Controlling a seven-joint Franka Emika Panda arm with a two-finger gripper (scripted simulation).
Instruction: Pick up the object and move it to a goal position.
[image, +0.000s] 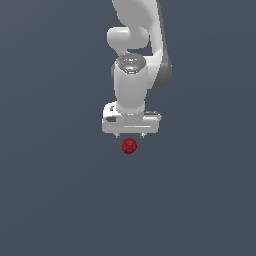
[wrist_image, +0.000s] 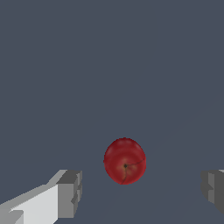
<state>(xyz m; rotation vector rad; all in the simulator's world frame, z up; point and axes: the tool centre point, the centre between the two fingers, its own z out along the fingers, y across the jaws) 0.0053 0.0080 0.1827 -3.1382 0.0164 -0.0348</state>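
Hovering above the dark-red apple (wrist_image: 124, 161), the gripper (wrist_image: 142, 192) has its jaws spread wide, empty. The apple lies on the bare grey floor (image: 50, 200), between the fingers (wrist_image: 70, 192); descend straight, centre it, then close gently.

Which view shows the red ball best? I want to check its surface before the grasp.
The wrist view: the red ball fills a good part of the picture, unobstructed, with its dimple and gloss clear, between the open gripper fingers. The exterior view shows the ball only small, just below the gripper, with little detail.
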